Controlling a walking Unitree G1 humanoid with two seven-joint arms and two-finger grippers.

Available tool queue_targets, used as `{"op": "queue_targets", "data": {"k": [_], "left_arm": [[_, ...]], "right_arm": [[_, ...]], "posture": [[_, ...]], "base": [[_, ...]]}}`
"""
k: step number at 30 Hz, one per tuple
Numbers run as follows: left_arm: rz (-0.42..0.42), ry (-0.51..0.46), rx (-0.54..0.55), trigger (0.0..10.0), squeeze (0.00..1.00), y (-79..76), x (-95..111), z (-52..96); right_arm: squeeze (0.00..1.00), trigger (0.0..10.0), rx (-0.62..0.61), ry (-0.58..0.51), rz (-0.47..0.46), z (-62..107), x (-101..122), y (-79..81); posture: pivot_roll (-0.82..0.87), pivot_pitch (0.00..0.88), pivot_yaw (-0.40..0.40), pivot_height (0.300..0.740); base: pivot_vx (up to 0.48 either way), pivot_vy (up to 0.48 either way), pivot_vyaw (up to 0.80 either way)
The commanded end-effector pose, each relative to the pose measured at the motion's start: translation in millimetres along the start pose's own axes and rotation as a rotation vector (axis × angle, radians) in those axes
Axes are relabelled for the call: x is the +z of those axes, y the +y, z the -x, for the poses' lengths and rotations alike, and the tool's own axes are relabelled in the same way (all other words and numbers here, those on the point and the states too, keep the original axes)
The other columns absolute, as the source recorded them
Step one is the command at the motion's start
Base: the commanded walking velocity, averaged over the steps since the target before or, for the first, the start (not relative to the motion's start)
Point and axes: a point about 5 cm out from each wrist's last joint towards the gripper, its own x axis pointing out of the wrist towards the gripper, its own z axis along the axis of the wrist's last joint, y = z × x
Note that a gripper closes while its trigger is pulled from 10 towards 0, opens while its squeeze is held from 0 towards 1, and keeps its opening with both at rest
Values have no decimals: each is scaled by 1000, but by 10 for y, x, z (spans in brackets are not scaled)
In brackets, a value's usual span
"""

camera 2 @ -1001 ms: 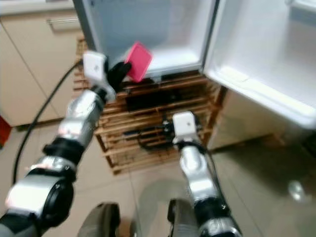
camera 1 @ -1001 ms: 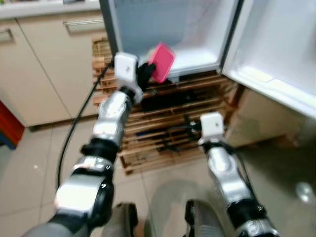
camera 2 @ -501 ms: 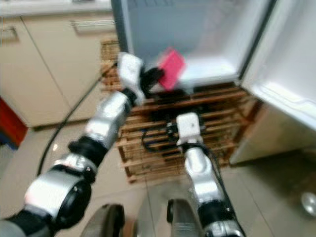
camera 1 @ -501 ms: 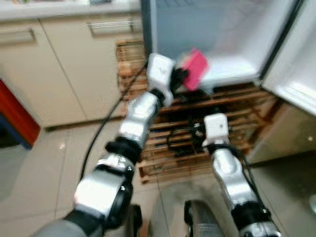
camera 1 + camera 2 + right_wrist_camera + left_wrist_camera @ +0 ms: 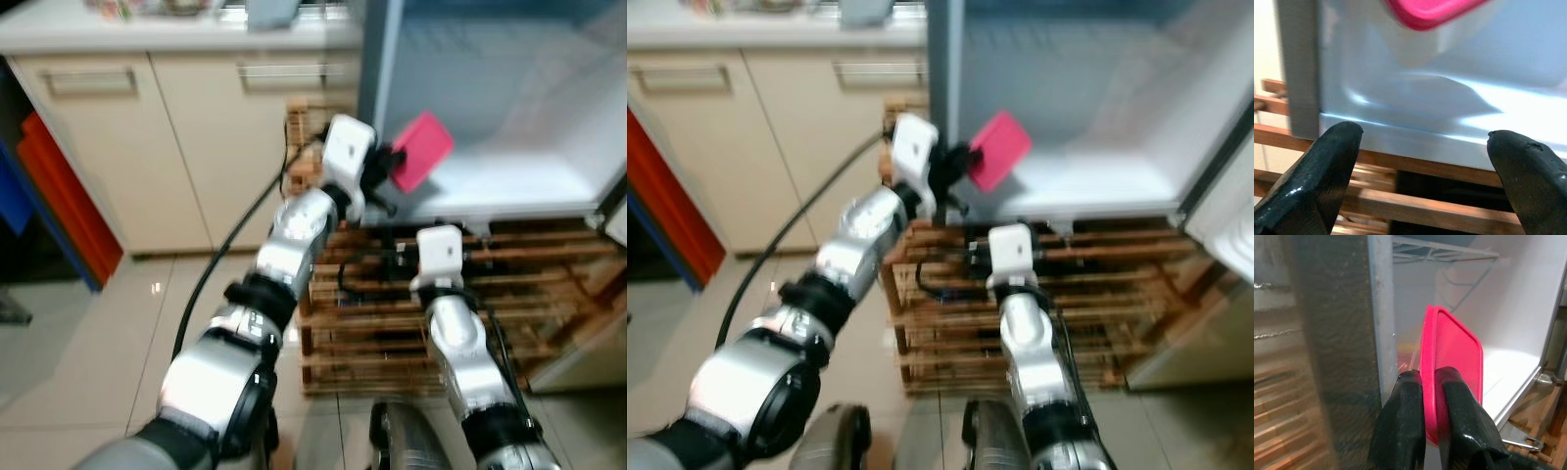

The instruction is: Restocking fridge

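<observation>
Left end effector (image 5: 390,168) clamped shut on flat pink plastic lid (image 5: 422,164), upper centre of frame, at open white fridge (image 5: 509,186) threshold. Lid long axis pointed inward. Right end effector (image 5: 1425,161) gaped wide, empty, below.

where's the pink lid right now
The pink lid is pinched in the left gripper, held at the open fridge's bottom shelf, above the wooden rack.

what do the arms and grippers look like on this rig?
Both arms are segmented silver metal with black joint rings. Each wrist carries a white boxy camera housing. The left gripper and right gripper each have two long black fingers with rounded tips. A black cable trails along the left arm.
</observation>
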Motion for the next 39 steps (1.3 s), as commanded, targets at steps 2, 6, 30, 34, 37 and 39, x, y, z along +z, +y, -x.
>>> {"op": "queue_targets", "data": {"k": [2,6,30,34,37,39], "left_arm": [[36,-27,17,10000,0,-10,64,-26],[29,-42,15,10000,0,-35,55,-7],[429,-59,306,10000,0,255,110,-37],[507,-54,366,10000,0,336,99,-35],[657,-30,456,10000,0,440,66,-27],[700,-23,477,10000,0,463,54,-22]], "right_arm": [[118,10000,7,-5,-2,9,13,15],[118,10000,7,-5,-3,15,9,13],[122,10000,23,-11,-1,11,28,34],[118,10000,26,-11,-1,18,29,39],[118,10000,30,-12,3,41,29,38],[118,10000,30,-10,4,49,26,32]], "posture": [[-120,0,59,611],[-118,0,59,611],[-122,0,55,611],[-139,0,57,611],[-154,0,61,611],[-160,0,65,611]], "base": [[0,0,0],[0,-110,0],[38,-271,0],[0,0,0],[0,0,0],[0,0,0]]}}
